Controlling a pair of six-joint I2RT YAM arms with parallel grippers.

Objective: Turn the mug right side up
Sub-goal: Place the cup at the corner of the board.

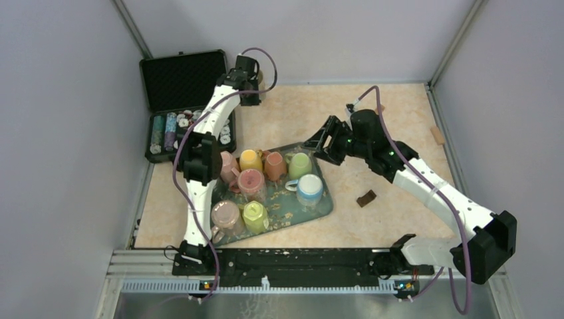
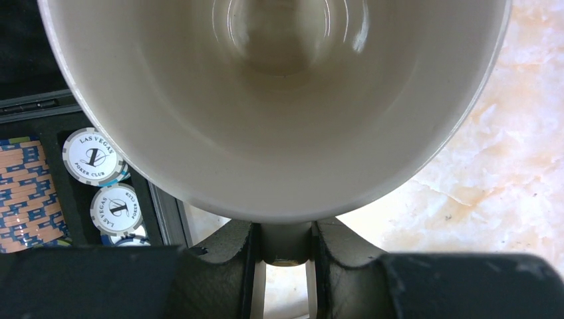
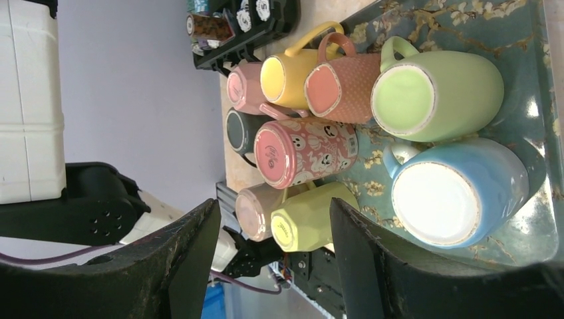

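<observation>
In the left pincer, a cream mug, glossy interior in view.

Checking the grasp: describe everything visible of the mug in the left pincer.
The mug is cream, glossy, ceramic-looking and empty. The left wrist view looks straight into its open mouth. The left pincer is shut on a narrow cream part outside the rim, probably the handle. Behind it: the table and a poker chip case.
</observation>
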